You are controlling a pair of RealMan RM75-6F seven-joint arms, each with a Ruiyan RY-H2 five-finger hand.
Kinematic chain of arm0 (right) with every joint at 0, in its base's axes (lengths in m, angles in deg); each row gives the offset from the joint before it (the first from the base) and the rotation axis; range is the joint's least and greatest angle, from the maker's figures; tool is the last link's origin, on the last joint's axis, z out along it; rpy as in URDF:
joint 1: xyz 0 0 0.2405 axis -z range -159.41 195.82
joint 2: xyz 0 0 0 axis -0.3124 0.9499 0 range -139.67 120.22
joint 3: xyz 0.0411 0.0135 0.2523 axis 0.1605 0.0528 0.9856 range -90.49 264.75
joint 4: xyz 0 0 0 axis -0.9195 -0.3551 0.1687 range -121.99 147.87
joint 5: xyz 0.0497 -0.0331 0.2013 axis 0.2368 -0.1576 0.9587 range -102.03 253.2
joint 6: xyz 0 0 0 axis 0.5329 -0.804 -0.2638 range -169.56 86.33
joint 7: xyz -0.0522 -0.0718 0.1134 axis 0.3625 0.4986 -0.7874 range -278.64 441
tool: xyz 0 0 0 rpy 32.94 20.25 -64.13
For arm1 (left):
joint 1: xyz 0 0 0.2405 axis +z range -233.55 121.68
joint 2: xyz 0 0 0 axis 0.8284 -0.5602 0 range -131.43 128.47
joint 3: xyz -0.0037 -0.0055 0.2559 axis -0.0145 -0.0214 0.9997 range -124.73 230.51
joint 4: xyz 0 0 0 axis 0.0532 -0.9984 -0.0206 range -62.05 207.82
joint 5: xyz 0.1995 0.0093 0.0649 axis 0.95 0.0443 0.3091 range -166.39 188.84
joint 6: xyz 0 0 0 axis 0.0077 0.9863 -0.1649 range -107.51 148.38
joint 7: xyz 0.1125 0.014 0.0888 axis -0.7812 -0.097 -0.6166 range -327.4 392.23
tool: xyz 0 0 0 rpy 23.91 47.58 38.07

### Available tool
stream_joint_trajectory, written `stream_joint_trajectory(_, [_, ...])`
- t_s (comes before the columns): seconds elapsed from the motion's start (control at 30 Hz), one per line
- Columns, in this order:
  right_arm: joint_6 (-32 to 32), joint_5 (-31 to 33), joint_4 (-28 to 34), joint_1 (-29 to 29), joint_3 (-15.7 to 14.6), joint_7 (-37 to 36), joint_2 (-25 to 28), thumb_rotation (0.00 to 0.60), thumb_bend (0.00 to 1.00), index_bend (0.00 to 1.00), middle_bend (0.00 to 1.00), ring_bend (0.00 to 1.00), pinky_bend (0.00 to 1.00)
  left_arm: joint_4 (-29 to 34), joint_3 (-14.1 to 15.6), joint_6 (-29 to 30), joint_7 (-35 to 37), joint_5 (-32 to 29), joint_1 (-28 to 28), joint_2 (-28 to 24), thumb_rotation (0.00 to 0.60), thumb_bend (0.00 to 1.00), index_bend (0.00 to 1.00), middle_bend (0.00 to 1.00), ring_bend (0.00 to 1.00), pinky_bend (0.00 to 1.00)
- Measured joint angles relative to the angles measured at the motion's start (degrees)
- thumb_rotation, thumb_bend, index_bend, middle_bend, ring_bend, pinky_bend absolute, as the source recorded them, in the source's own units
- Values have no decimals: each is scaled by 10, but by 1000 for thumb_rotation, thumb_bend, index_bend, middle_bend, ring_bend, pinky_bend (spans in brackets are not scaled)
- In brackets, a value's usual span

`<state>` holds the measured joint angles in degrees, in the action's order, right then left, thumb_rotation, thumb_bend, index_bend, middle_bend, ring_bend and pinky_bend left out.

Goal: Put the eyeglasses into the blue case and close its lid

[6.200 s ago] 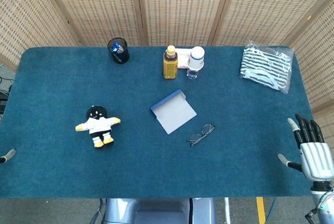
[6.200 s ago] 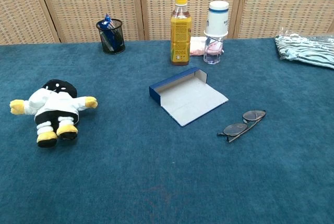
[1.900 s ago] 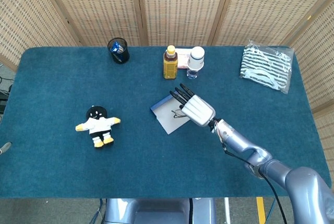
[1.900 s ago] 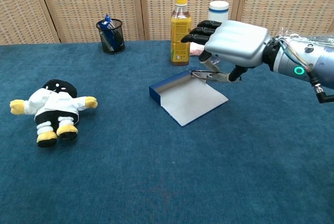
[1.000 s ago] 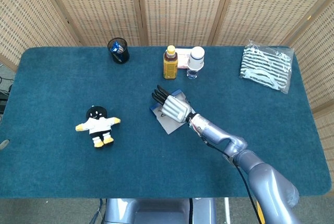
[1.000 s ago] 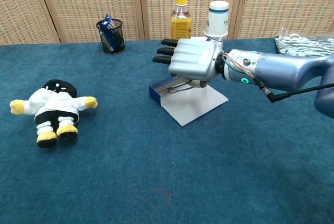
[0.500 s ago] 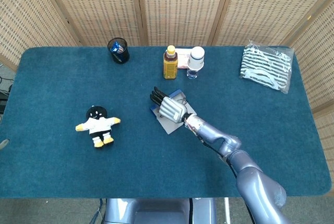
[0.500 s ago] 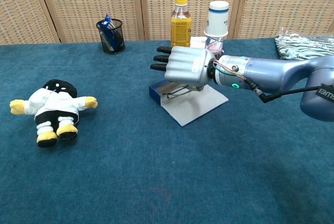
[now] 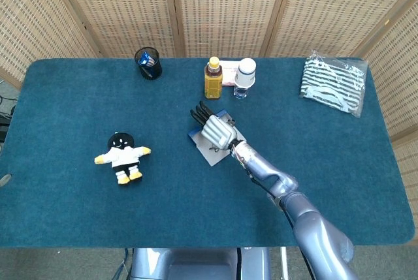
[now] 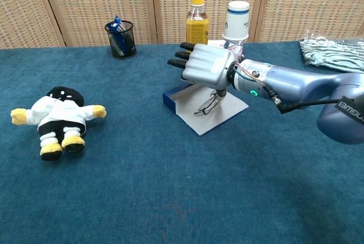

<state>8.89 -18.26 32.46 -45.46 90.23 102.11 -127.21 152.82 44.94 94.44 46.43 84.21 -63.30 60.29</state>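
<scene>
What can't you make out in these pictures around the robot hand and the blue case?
- Eyeglasses: in the chest view only part shows under the right robot hand; whether they are gripped is unclear. In the head view the hand covers them.
- Blue case: its back wall is hidden behind the hand in both views.
- Left robot hand: only a fingertip shows, at the head view's left edge.
- Pen cup: contents too small to identify.

The wide table (image 10: pixel 170 198) wears matt, napped teal-blue cloth like short carpet. The right hand (image 10: pixel 206 66) has a smooth silvery shell with a dull sheen and black fingers (image 10: pixel 181 54); its forearm (image 10: pixel 296 85) is glossy grey-blue. The open blue case (image 10: pixel 213 114) looks like card, its lining matt pale grey. The thin-framed eyeglasses (image 10: pixel 209 104) look like dark wire. At far left, a black mesh metal cup (image 10: pixel 120 39). The penguin doll (image 10: pixel 60 115) is soft plush. Woven cane screens (image 9: pixel 222 6) in wooden frames stand behind.
</scene>
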Motion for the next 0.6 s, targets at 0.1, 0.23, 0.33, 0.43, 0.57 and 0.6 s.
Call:
stream_joint_trajectory(0.1, [7,10,19,5,8,3,4,600,86,135,0,0,33,0,1,0,0,1,0,0,600,0,0,0,0,0])
stream_joint_trajectory(0.23, [17,23,57,14,17,12,16,600,73,128,0,0,33,1,2,1,-2,3,0,0,600,0,0,0,0,0])
stream_joint_trajectory(0.33, [20,38,86,21,28,22,24,600,66,121,0,0,33,3,2,3,-3,5,0,1,600,0,0,0,0,0])
stream_joint_trajectory(0.43, [25,59,113,27,45,33,30,600,70,118,0,0,33,5,3,7,-2,8,2,0,600,0,0,0,0,0])
stream_joint_trajectory(0.57, [29,83,143,31,69,46,39,600,64,107,0,0,33,5,3,10,0,10,4,-1,600,0,0,0,0,0])
stream_joint_trajectory(0.6, [27,89,152,31,72,48,43,600,62,103,0,0,33,5,3,11,2,10,4,-1,600,0,0,0,0,0])
